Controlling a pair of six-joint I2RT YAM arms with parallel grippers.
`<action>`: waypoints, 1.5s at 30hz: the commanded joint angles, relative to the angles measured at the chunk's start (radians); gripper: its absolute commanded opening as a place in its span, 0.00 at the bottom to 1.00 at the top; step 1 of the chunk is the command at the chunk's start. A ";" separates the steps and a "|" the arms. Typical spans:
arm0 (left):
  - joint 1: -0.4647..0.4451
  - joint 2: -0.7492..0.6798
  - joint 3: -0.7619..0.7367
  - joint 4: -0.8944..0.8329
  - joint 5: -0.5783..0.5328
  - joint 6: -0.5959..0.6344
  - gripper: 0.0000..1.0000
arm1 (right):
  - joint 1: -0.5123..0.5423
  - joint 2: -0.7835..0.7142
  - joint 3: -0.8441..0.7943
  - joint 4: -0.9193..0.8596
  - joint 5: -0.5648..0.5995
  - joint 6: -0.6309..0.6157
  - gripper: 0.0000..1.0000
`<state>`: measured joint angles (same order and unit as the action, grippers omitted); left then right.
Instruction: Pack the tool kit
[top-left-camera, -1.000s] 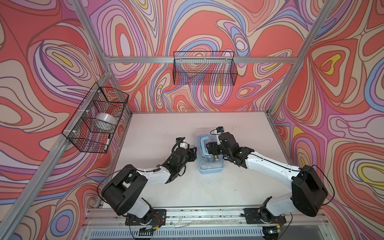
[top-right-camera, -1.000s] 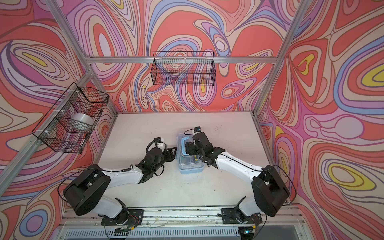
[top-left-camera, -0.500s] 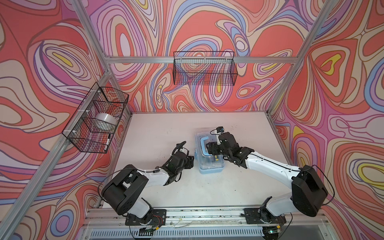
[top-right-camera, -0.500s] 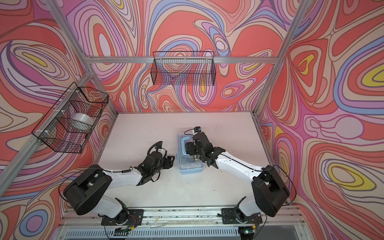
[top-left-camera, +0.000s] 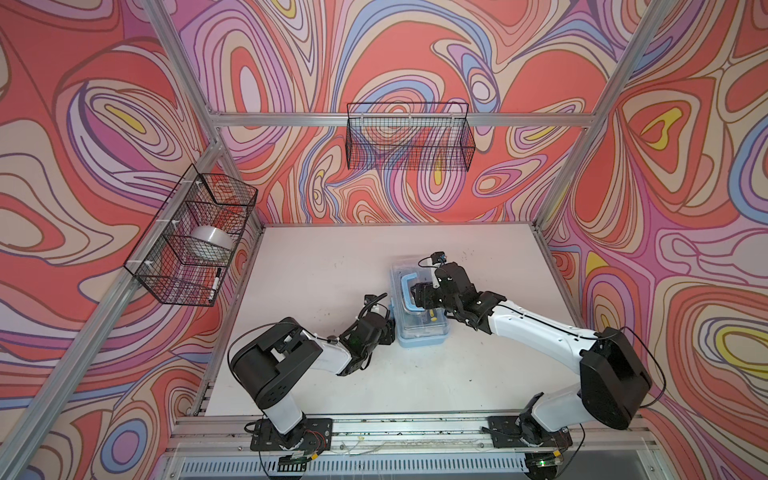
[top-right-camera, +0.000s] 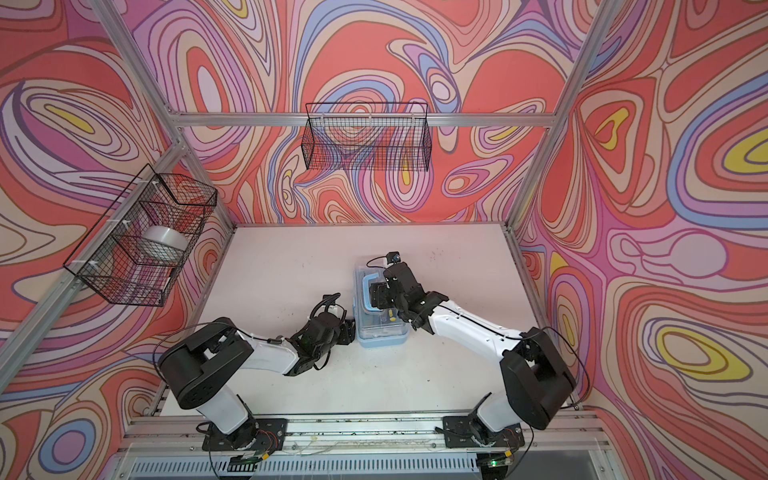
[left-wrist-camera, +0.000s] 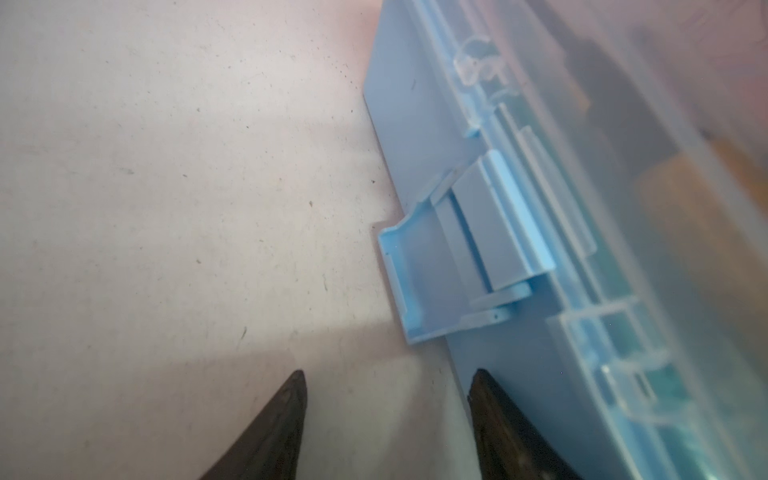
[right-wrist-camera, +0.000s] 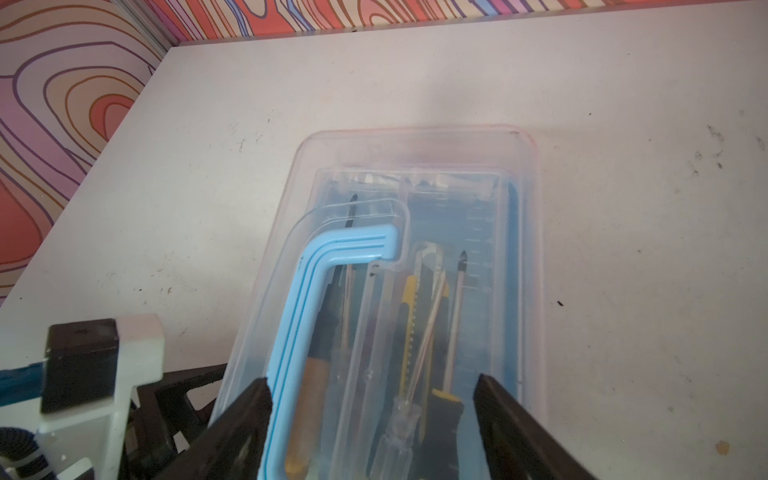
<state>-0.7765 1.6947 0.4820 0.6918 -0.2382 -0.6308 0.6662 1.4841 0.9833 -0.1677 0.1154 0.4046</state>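
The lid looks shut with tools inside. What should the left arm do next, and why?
Probably ease the left gripper forward and press the latch shut. It sticks out open from the box side, just ahead of the open jaws, while the right gripper is over the lid.

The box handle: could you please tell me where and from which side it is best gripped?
Probably the handle by its long bar, from above, jaws across it. It lies flat on the clear lid, the bar running the length of the box, so only its top is reachable. The open right gripper hangs over it.
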 joint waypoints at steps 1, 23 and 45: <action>-0.015 0.063 -0.003 0.009 -0.080 -0.048 0.65 | -0.004 0.029 0.005 -0.062 0.003 -0.001 0.81; -0.020 0.052 -0.003 0.105 -0.247 0.014 0.67 | -0.004 0.030 0.005 -0.063 -0.006 0.000 0.81; -0.017 -0.091 0.066 0.038 -0.263 0.088 0.68 | -0.003 0.029 -0.003 -0.054 -0.014 0.002 0.80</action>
<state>-0.7921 1.6398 0.5190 0.7322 -0.4984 -0.5594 0.6662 1.4879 0.9855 -0.1658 0.1154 0.4019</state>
